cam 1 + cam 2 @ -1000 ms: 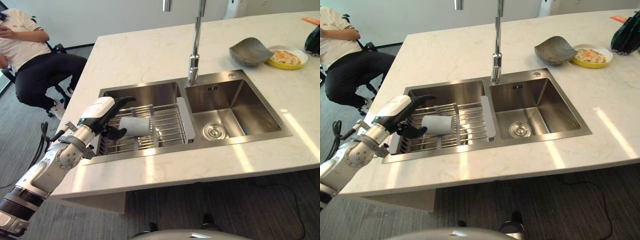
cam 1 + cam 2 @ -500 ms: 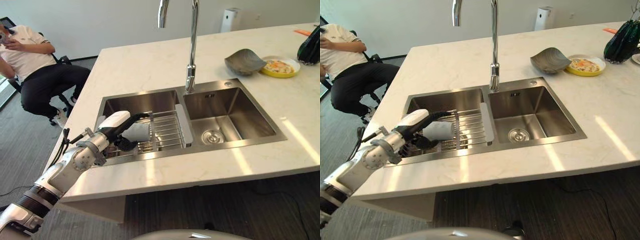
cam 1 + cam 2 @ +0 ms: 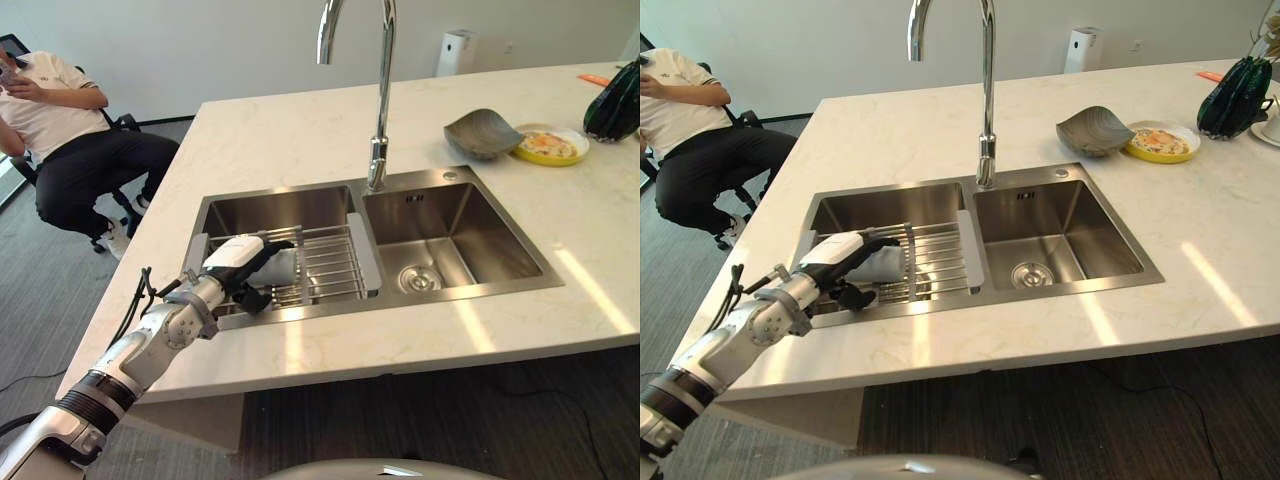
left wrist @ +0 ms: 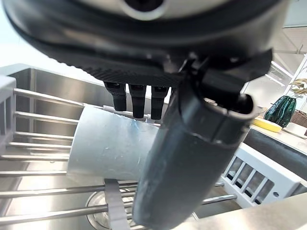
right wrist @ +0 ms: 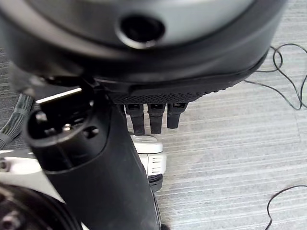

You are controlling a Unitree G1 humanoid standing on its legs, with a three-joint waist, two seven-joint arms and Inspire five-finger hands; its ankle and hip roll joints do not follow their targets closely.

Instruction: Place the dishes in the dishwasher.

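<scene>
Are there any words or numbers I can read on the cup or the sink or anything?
None can be read.
White cup under the left hand: no print shows.
Right sink basin: a small dark mark on its back wall, too small to read.
Yellow plate: a pattern, no letters.

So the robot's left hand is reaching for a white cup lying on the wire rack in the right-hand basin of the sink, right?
Not quite: the wire rack sits over the left basin, not the right, as the left eye view shows. The left hand does reach around the white cup lying on its side there.
</scene>
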